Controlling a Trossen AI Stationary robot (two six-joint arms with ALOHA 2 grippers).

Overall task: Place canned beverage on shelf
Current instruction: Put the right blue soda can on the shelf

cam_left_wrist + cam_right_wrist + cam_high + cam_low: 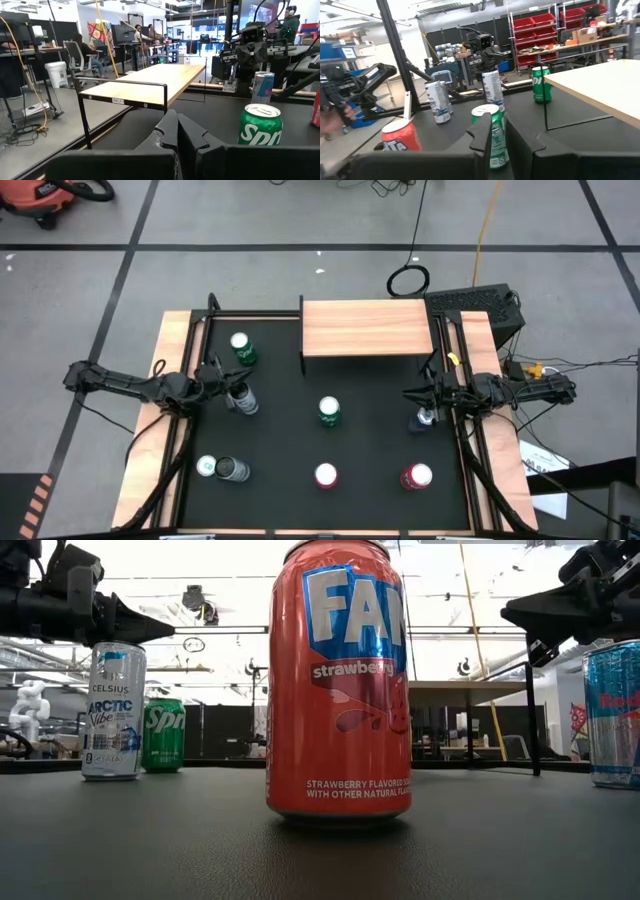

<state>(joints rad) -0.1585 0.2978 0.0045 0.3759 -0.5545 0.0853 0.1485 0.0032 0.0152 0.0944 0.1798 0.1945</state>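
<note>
Light-wood shelf (366, 326) standing bare beyond both empty grippers, left (222, 373) closed and right (410, 393) slightly open; smooth, rigid green aluminium can (329, 411) probably wanting mid-body grasping.

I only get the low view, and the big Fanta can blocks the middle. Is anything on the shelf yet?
Observer: No. From above, the shelf carries no cans.
Operator: Is the left gripper holding one?
Observer: No. The left gripper is shut on nothing, close to the Celsius can.
Operator: What's hidden behind the Fanta?
Observer: A green Sprite can, upright, between the Fanta can and the shelf.
</note>
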